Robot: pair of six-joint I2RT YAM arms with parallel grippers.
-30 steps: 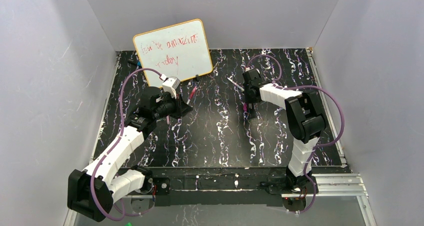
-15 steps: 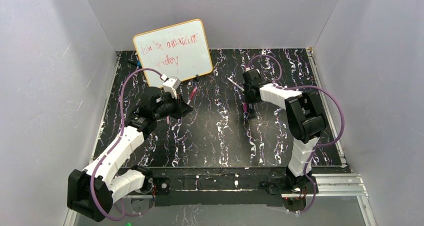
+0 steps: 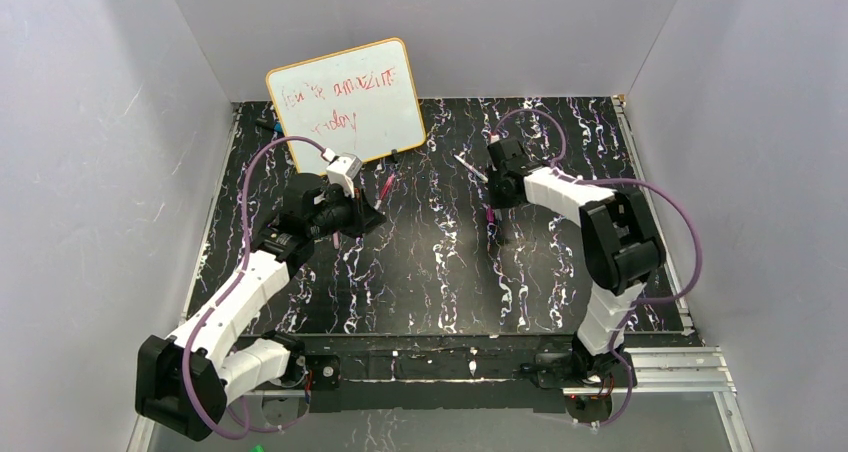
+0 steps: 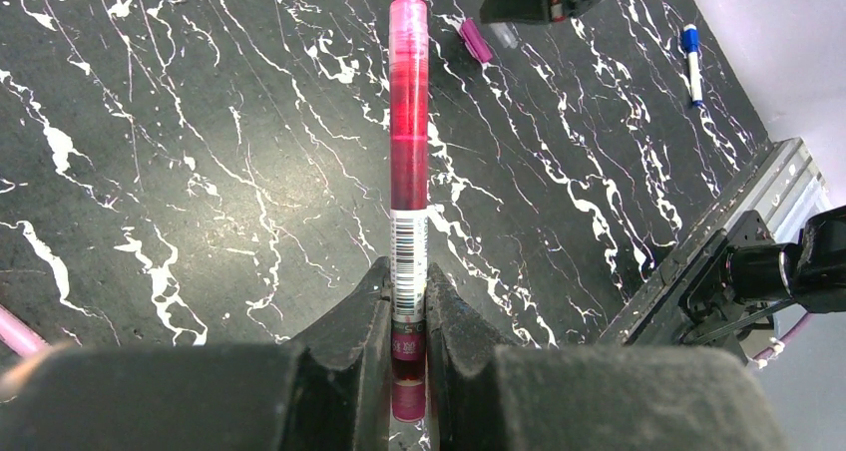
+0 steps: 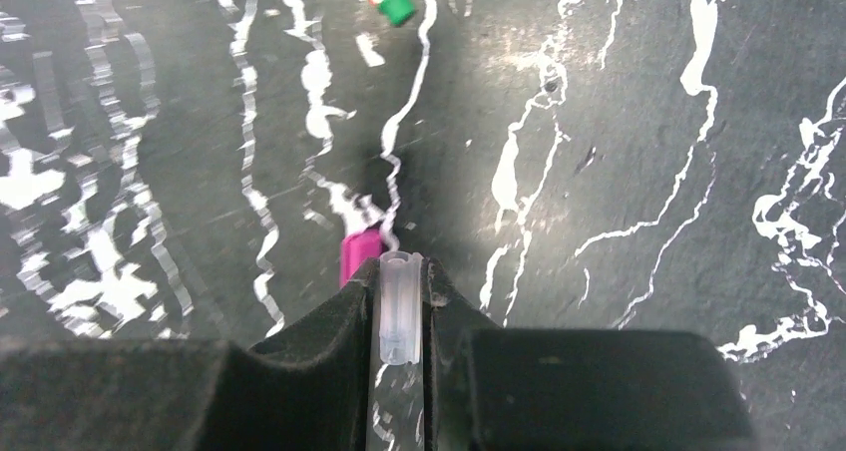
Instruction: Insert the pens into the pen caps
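The left gripper (image 4: 407,279) has its fingers pressed together on the barcode end of the pink-red pen (image 4: 408,122), which projects straight out from the fingers, tip leading. The right gripper (image 5: 400,269) is pinched on the pen cap (image 5: 399,311) by its clear tubular part. A separate magenta cap lies at 10 o'clock of the fingertips, on the black marbled table (image 5: 619,122). Governing relation, seen from overhead: the cap sits at 3 o'clock of the pen, well apart, while the pen's long axis points toward 1 o'clock. By my judgement the pen must swing round before insertion. The right arm is nearer the cap. The white-bodied pen (image 3: 468,165) lies at 11 o'clock of the right gripper. Against the earlier view, the right arm's elbow has shifted toward 4 o'clock; the left arm is unchanged.
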